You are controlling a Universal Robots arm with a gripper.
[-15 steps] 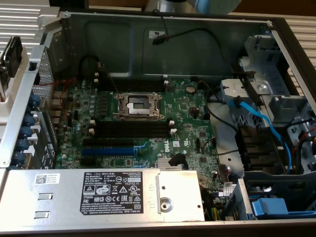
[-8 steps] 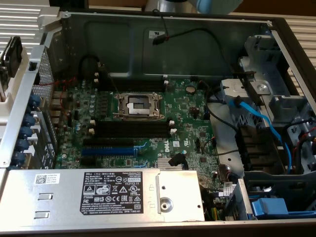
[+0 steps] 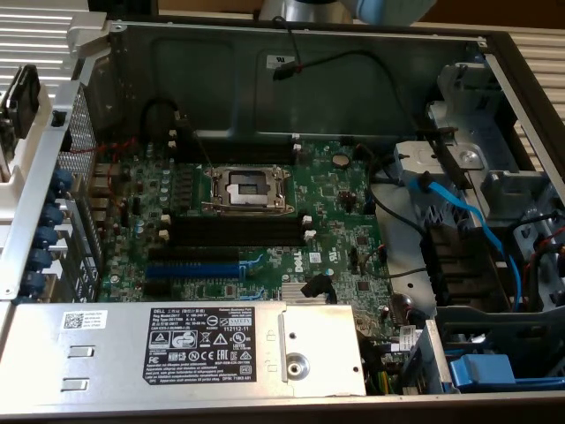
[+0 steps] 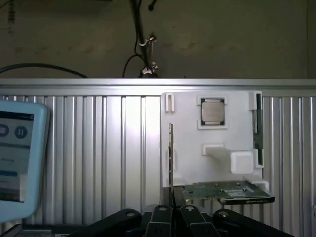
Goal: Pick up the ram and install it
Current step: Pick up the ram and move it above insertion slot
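Note:
My gripper (image 4: 174, 217) is shut on the ram (image 4: 171, 148), a thin dark-green stick seen edge-on that rises from the narrow gap between the black fingers (image 4: 160, 222). It hangs over the ribbed metal table, in front of a white holder (image 4: 232, 133). A second dark-green stick (image 4: 256, 123) stands in that holder's far side slot. In the exterior view, the open computer case shows the green motherboard (image 3: 335, 203). Its long black memory slots (image 3: 234, 231) with white end clips have nothing in them. Part of the arm (image 3: 388, 7) shows above the case's back wall.
The holder also carries a processor chip (image 4: 212, 111) and a flat green card (image 4: 222, 191). A lit tablet screen (image 4: 19, 158) stands beside it. Inside the case are the processor socket (image 3: 245, 188), blue expansion slots (image 3: 192, 265), a grey power supply (image 3: 177, 344) and blue cables (image 3: 459, 221).

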